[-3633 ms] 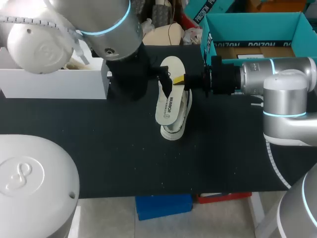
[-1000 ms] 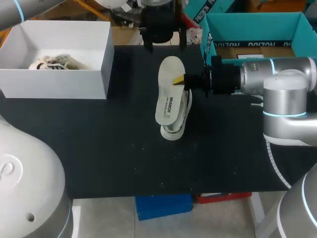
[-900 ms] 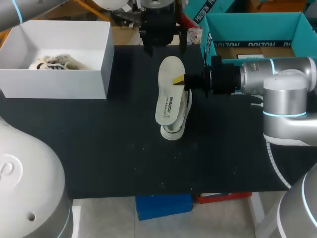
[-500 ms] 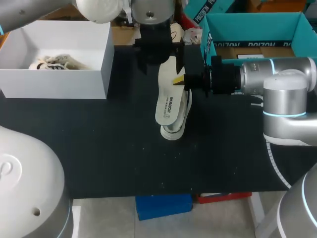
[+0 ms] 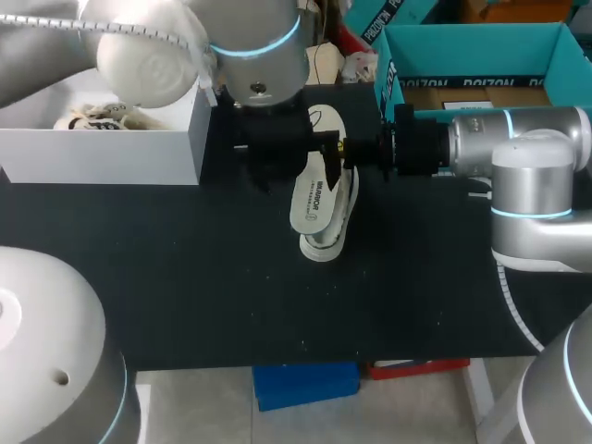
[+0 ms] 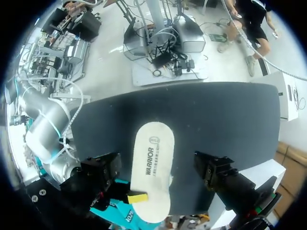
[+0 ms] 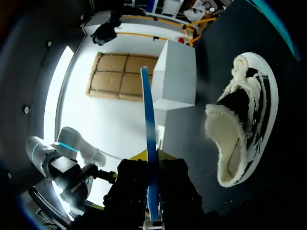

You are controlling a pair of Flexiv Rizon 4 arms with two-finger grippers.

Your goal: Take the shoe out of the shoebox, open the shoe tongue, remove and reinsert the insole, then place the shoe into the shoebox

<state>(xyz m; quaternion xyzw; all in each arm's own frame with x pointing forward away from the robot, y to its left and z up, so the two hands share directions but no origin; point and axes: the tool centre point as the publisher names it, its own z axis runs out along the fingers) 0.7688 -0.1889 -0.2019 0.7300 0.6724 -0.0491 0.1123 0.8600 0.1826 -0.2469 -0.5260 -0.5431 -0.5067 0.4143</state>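
– How do the fingers stand?

– The right gripper (image 5: 339, 148) is closed narrowly on the insole (image 5: 313, 194), pinching its thin edge at 3 o'clock. From the right wrist, the insole is a slim blue-edged blade standing upright between the yellow-tipped fingers (image 7: 139, 155). The left gripper (image 5: 291, 162) hangs over the insole with its black fingers (image 6: 218, 172) spread wide, one on each side of it, touching nothing that I can make out.

– And the insole itself?

– It is flat, pale cream, with rounded ends and dark print along it. Its long axis runs roughly from 12 to 6 o'clock, tipped a little towards 1.

– Where is the shoe?

– It is on the black matte table (image 5: 231, 296), under the insole's 6 o'clock end, outside the box. The shoe (image 5: 326, 242) stands upright: white sole, dark upper, fleecy cream lining, opening upwards.

– The shoebox?

– The white, straight-walled shoebox (image 5: 111, 157) is at 9 o'clock of the insole, well apart.
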